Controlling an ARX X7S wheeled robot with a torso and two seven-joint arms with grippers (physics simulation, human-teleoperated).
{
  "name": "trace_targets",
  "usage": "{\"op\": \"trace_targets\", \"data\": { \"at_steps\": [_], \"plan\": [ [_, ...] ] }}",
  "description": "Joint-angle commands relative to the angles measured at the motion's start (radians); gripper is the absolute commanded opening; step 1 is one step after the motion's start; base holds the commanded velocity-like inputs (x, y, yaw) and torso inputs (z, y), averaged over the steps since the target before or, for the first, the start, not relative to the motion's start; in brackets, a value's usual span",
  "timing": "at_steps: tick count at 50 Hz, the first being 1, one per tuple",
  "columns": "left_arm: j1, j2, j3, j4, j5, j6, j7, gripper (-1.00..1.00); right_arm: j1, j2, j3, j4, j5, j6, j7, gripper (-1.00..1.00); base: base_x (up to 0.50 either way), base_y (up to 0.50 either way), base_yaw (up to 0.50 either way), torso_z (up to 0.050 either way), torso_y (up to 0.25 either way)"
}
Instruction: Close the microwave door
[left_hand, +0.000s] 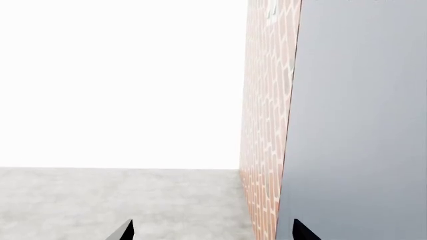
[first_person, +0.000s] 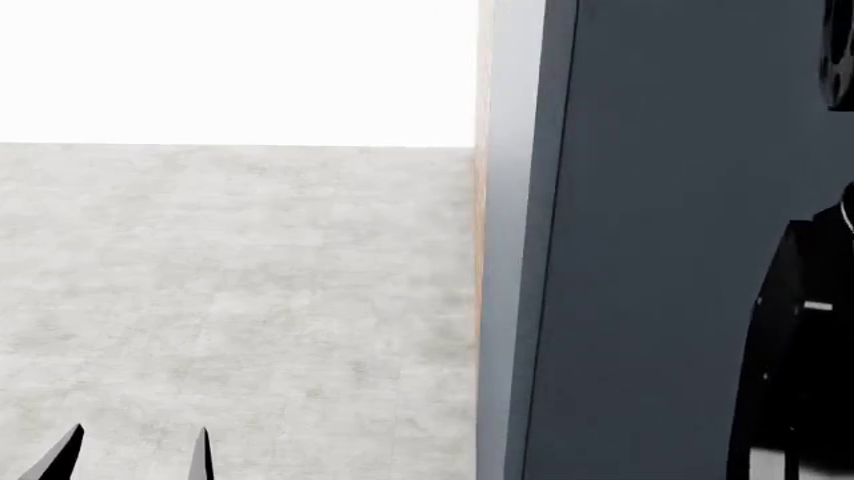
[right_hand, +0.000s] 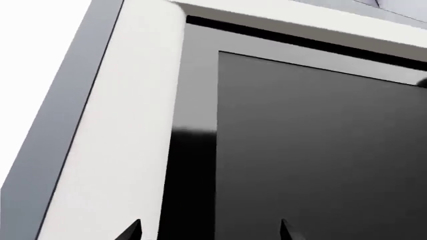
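The right wrist view is filled by the microwave (right_hand: 120, 125), with a white frame around the glossy black door (right_hand: 313, 150) and its dark window. How far the door stands open cannot be told from this close. My right gripper (right_hand: 210, 232) is open, and its two dark fingertips (right_hand: 133, 231) point at the door's black border and window from close by. In the left wrist view my left gripper (left_hand: 213, 234) is open and empty over the grey floor. The head view shows the left gripper (first_person: 134, 455) at its lower left, away from the microwave.
A tall grey cabinet side (first_person: 641, 250) fills the right half of the head view, and a dark curved shape (first_person: 781, 360) lies at its right edge. The left wrist view shows the grey panel (left_hand: 360, 125) beside a brick wall strip (left_hand: 267, 125). Grey floor (first_person: 240, 300) spreads to the left.
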Motion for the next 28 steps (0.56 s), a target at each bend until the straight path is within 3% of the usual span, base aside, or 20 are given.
{"op": "trace_targets", "data": {
  "at_steps": [1, 13, 19, 28],
  "plan": [
    [-0.002, -0.003, 0.004, 0.007, 0.004, -0.004, -0.007, 1.0, 0.046, -0.055, 0.172, 0.284, 0.193, -0.019, -0.098, 1.0, 0.0, 0.0, 0.0, 0.0, 0.0],
    [-0.007, -0.007, 0.009, 0.011, 0.005, -0.003, -0.007, 1.0, 0.213, -0.082, 0.307, 0.715, 0.34, -0.12, -0.237, 1.0, 0.01, 0.0, 0.0, 0.001, 0.0],
    [-0.012, -0.01, 0.013, 0.022, 0.006, -0.008, -0.009, 1.0, 0.429, -0.07, 0.323, 1.151, 0.318, -0.33, -0.29, 1.0, 0.0, 0.0, 0.0, 0.0, 0.0],
    [-0.012, -0.011, 0.014, 0.023, 0.003, -0.004, -0.009, 1.0, 0.46, -0.062, 0.402, 1.177, 0.266, -0.322, -0.238, 1.0, 0.0, 0.0, 0.0, 0.002, 0.0]
  ]
}}
